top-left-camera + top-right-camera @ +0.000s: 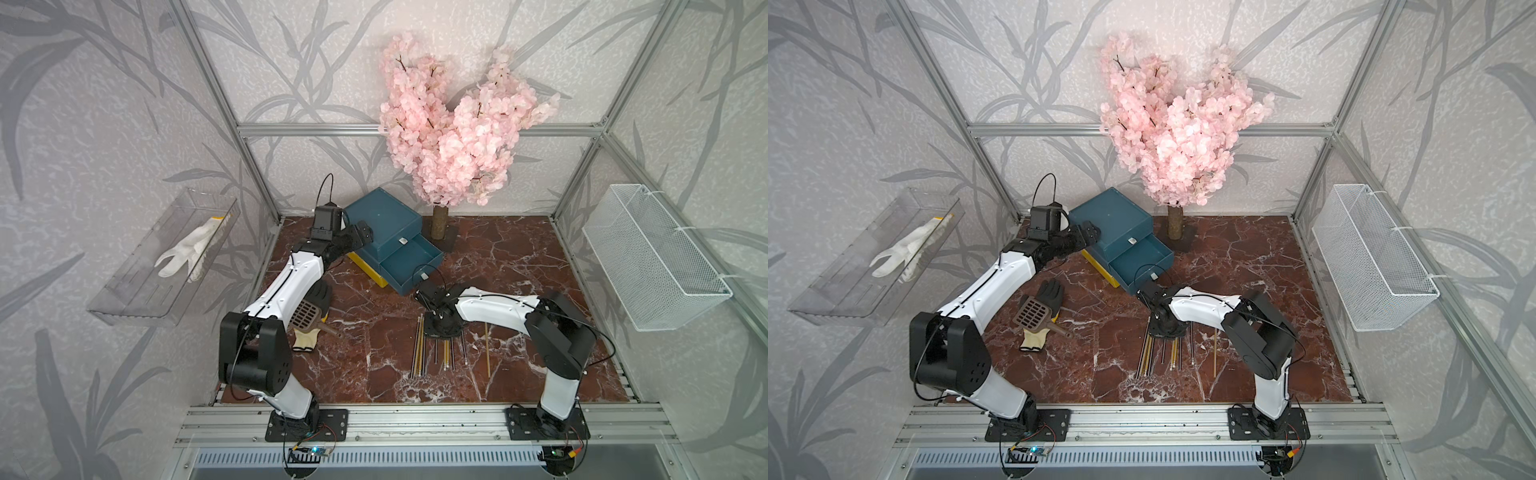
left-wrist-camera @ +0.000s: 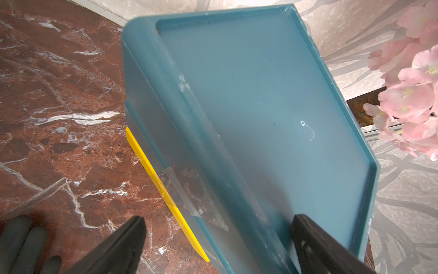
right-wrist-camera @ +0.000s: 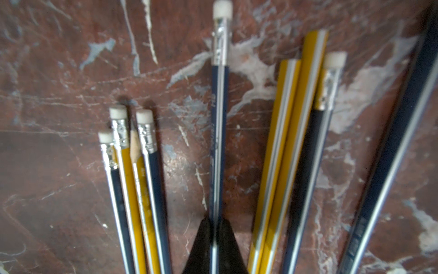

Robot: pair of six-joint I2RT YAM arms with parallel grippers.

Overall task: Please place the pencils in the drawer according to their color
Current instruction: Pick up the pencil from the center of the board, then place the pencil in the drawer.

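Two drawers matter in both top views: the chest (image 1: 382, 220) stands at eleven o'clock on the marble table (image 1: 519, 266). Its middle drawer (image 1: 407, 257) is drawn out toward five o'clock with a bare blue floor, ready, I judge, for dark pencils, while the yellow drawer (image 1: 370, 272) below juts only slightly. The left gripper (image 1: 365, 233) sits at the chest's nine o'clock corner, probably to steady that light plastic box. The pencils (image 1: 432, 353) lie at six o'clock from the chest, thin straight sticks roughly parallel, with one yellow stray (image 1: 487, 349) at their three o'clock. The right gripper (image 1: 441, 325) points straight down over their far ends. A slotted brown scoop (image 1: 1034, 311) rests on gloves (image 1: 1052, 291) at nine o'clock. From the left wrist, the jaws stand wide and released, holding nothing: one finger (image 2: 128, 239) is over the table beside the chest's wall, the other above its smooth, scuffed, rimmed top, and clear tape (image 2: 180, 185) crosses the wall. From the right wrist, the black fingers (image 3: 201, 249) are clenched on one dark pencil (image 3: 219, 142), navy with a silver stripe, crimped metal ferrule and white eraser. It lies apart from the yellow and navy clusters either side, which I judge makes it the easy pick: nothing else gets pinched. Whether it touches the veined, scratched marble I cannot tell.
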